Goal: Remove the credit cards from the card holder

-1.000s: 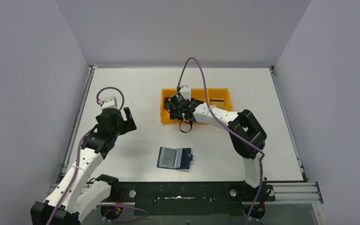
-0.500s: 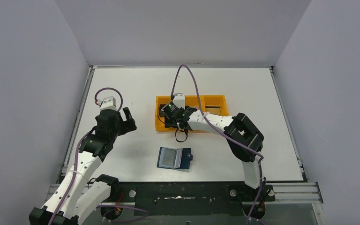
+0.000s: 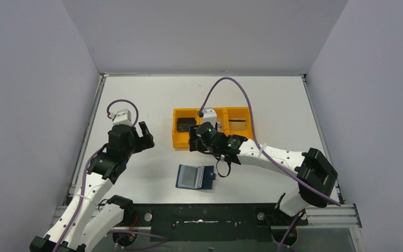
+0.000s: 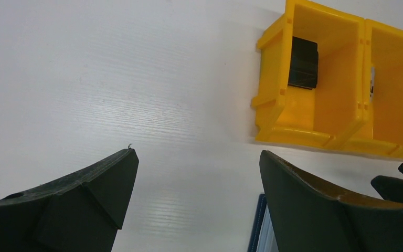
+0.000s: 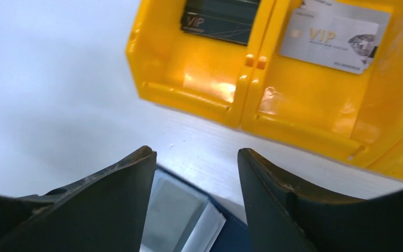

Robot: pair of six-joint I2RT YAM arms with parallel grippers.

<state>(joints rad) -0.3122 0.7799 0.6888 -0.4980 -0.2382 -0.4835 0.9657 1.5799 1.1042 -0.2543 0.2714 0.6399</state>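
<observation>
The card holder [image 3: 194, 177] lies open on the table, navy outside with a blue-grey pocketed inside, and also shows in the right wrist view [image 5: 178, 210]. A silver-grey card [image 5: 333, 34] lies in the middle compartment of the orange tray [image 3: 178, 143]. A dark card [image 5: 218, 21] lies in its left compartment, and a tan card with a dark stripe [image 3: 237, 124] in its right one. My right gripper [image 3: 195, 143] is open and empty, between the tray and the holder [image 5: 195, 152]. My left gripper [image 3: 147, 135] is open and empty, left of the tray [image 4: 198, 153].
The tray [image 4: 341, 105] stands mid-table just beyond the holder, whose edge [image 4: 260, 231] shows in the left wrist view. Grey walls enclose the table on three sides. The right arm's purple cable [image 3: 231, 84] arcs over the tray.
My right gripper has drawn back from over the tray toward the holder. The tray has shifted a little left and nearer. The left arm has barely moved.
</observation>
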